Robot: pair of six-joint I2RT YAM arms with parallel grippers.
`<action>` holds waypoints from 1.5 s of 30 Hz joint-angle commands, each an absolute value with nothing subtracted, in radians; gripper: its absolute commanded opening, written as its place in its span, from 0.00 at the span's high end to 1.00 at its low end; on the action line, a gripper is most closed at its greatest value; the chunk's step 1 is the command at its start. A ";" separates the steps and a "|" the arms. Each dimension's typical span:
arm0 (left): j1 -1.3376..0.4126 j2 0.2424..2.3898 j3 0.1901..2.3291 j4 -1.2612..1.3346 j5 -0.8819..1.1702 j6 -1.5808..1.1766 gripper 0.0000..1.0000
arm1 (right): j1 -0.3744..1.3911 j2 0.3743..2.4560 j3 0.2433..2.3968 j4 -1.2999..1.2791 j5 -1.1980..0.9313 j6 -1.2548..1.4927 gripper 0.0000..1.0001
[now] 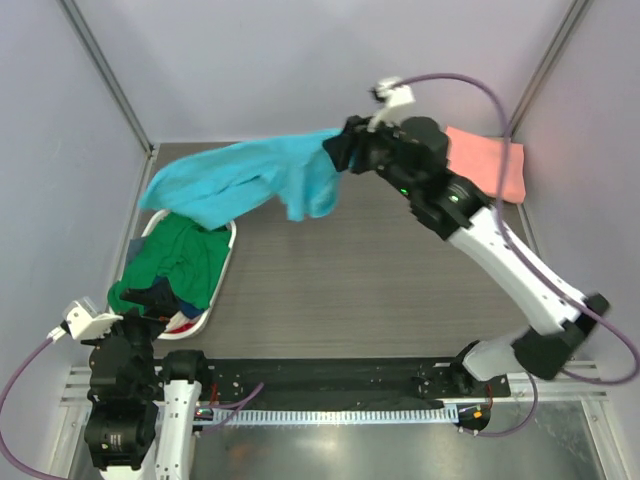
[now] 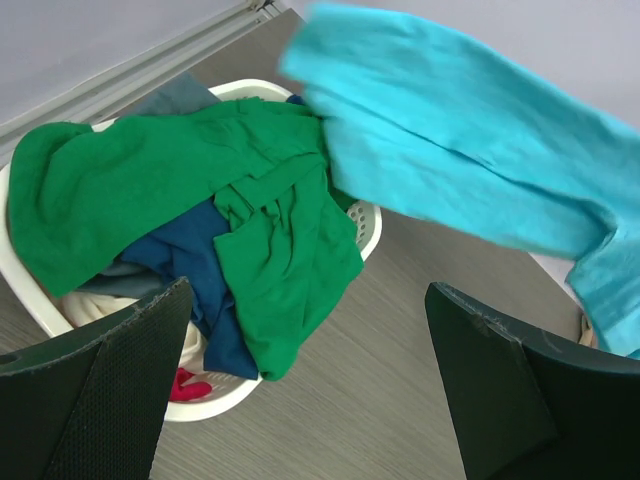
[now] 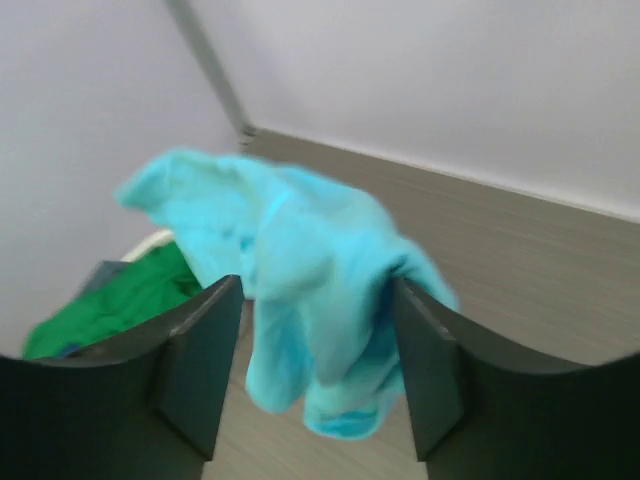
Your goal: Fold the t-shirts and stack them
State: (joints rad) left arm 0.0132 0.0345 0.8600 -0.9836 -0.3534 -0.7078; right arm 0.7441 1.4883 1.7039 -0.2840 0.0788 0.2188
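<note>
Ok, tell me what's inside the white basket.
The basket holds a green shirt on top, a navy one beneath it, and a bit of red cloth. Anything deeper is covered.

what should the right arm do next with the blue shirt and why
Probably take hold of the sky-blue shirt again and draw it a little further toward the middle of the table, then lower it. The right gripper has let go of it in the air, with its far end trailing above the white basket, so it likely needs to be free of the basket before it can be laid flat for folding.
</note>
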 commanded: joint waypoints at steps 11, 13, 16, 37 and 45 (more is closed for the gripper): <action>0.014 0.129 0.853 -0.914 -0.362 -0.704 0.00 | 0.483 1.127 0.943 -0.437 0.186 0.396 0.06; 0.015 0.229 0.862 -0.904 -0.292 -0.703 0.00 | 0.483 1.149 0.957 -0.436 0.154 0.393 0.06; 0.015 0.407 0.867 -0.885 -0.197 -0.713 0.00 | 0.483 1.209 0.971 -0.420 0.117 0.390 0.06; -0.313 1.283 0.899 -0.515 -0.024 -0.818 0.01 | 0.483 1.327 0.881 -0.298 -0.032 0.414 0.11; -0.122 1.333 0.890 -0.568 -0.152 -0.782 0.00 | 0.483 1.284 0.867 -0.307 -0.008 0.393 0.10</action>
State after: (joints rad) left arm -0.2691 1.3647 0.8791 -0.5537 -0.0463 -0.8036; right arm 0.4805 1.3296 0.8646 -0.3374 -0.0139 0.4023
